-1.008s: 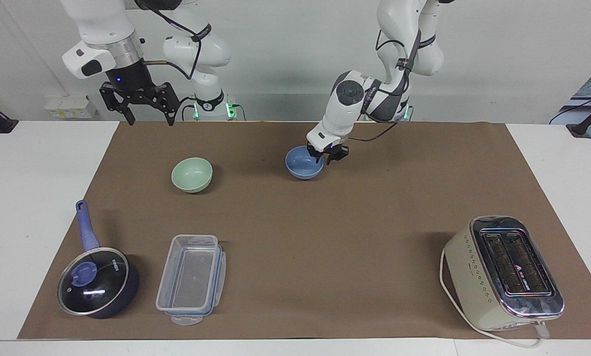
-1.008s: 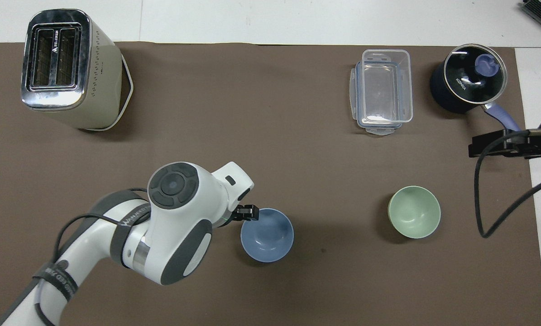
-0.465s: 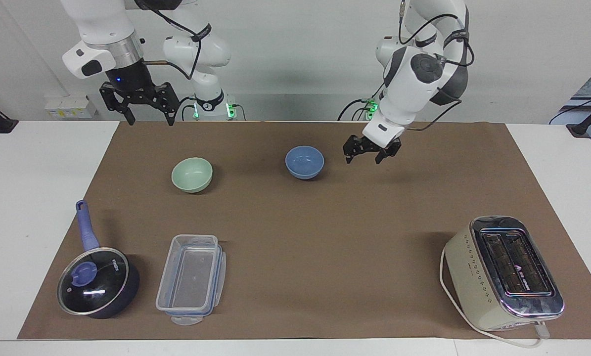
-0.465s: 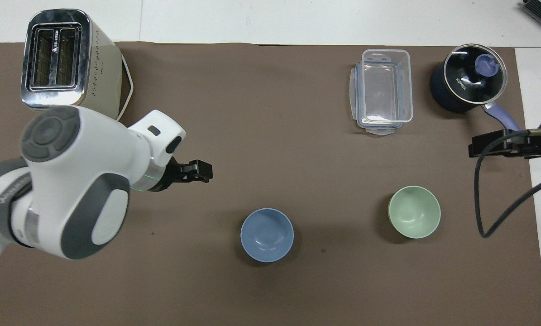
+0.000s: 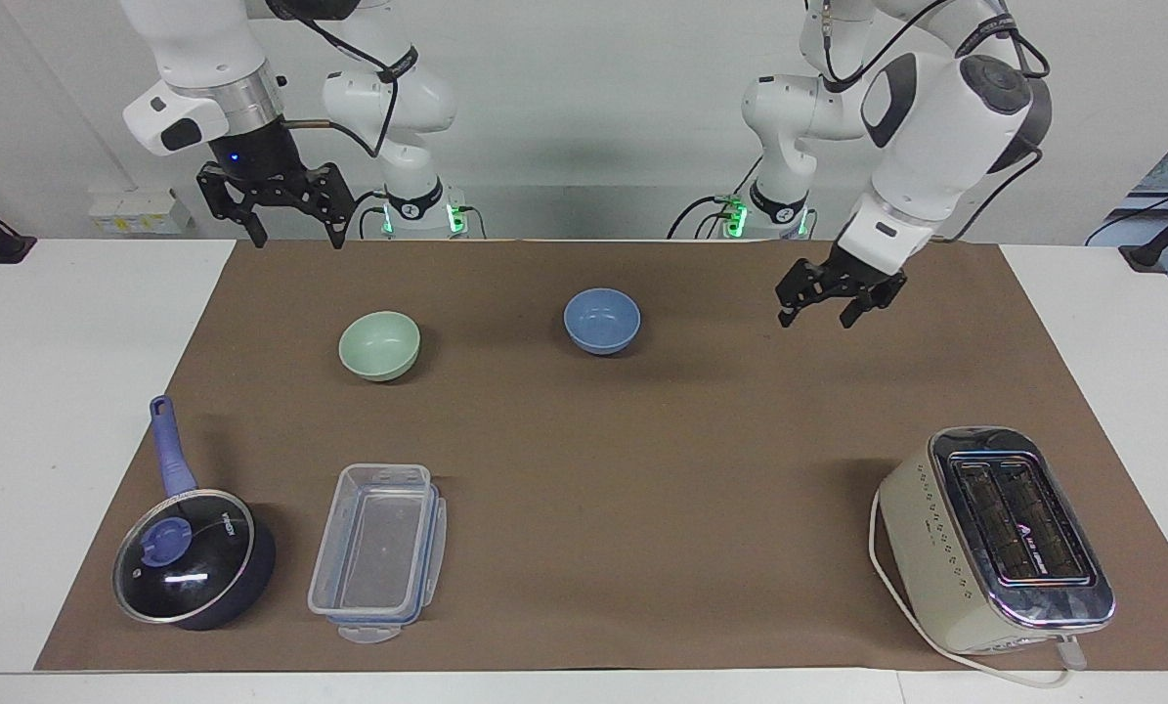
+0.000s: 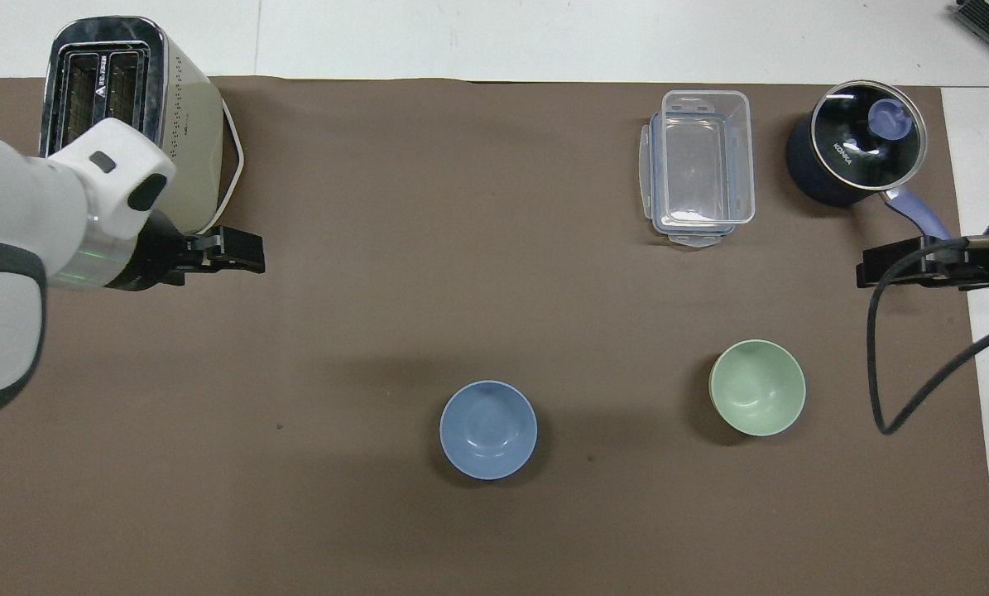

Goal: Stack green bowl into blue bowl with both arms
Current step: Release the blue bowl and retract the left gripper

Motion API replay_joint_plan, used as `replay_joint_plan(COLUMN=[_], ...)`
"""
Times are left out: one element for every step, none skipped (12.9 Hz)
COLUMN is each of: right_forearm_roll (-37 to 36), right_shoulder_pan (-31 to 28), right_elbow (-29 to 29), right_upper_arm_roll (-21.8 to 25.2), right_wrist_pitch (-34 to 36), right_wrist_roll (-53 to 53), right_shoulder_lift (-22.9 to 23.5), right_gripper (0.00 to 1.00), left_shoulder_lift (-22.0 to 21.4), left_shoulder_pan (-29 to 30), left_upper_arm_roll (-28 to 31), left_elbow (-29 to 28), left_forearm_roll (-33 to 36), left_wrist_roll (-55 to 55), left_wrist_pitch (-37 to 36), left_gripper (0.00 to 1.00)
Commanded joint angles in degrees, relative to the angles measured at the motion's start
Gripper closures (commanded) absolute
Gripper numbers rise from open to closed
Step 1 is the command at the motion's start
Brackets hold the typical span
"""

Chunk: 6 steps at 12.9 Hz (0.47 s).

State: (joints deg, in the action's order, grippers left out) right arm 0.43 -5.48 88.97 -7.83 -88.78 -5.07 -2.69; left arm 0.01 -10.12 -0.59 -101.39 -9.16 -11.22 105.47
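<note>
Brown-matted counter point(image 5: 642, 469): green bowl point(image 5: 379, 345) and blue bowl point(image 5: 601, 321) apart, unstacked; left claw point(image 5: 837, 296) and right claw point(image 5: 281, 207) wide, empty.

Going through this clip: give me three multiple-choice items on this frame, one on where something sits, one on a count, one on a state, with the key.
1. Where is the green bowl?
A. inside the blue bowl
B. on the mat beside the blue bowl, toward the right arm's end
C. in the clear container

2. How many bowls are on the mat?
A. one
B. two
C. three

3. What is the left gripper doing?
A. open, holding nothing, over bare mat
B. shut on the blue bowl
C. shut on the toaster's cord

Key: 1 B, the green bowl stands apart from the blue bowl, nothing stacked. 2 B, only a green and a blue one show. 3 A, its fingers are spread in the air, clear of the blue bowl; the right gripper waits open too.
</note>
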Motion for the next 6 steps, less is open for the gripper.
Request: replay_joint_plan(right_forearm_roll=[0.3,0.3,0.3,0.3,0.3,0.3], right_shoulder_pan=[-0.6,-0.6,-0.6,-0.6,-0.7,-0.6], right_elbow=[1.4,1.4,1.4,1.4,1.4,1.4], right_upper_arm_roll=[-0.1,-0.1,-0.1,-0.1,-0.1,-0.1], right_wrist_pitch=[0.2,0.2,0.2,0.2,0.2,0.2], right_wrist_roll=[1.3,1.3,1.3,1.3,1.3,1.3], right_shoulder_lift=[-1.4,-1.4,-1.4,-1.4,-1.4,-1.4], right_gripper=[0.00,0.00,0.00,0.00,0.00,0.00], left_shoulder_lift=[0.9,0.9,0.8,0.9,0.9,1.0], left_shoulder_pan=[3.8,4.4,4.4,4.4,4.5,4.8], left_upper_arm_roll=[-0.6,-0.6,-0.6,-0.6,-0.6,-0.5], left_elbow=[3.5,4.1,5.4,7.1,8.6,10.0], left_forearm_roll=[2.6,4.4,6.9,8.8,9.2,9.3], left_wrist_roll=[5.1,6.0,6.4,6.5,6.6,7.1], left_wrist_pitch=[-4.1,-4.9,-6.4,-8.7,-11.0,-13.0], left_gripper=[0.00,0.00,0.00,0.00,0.00,0.00])
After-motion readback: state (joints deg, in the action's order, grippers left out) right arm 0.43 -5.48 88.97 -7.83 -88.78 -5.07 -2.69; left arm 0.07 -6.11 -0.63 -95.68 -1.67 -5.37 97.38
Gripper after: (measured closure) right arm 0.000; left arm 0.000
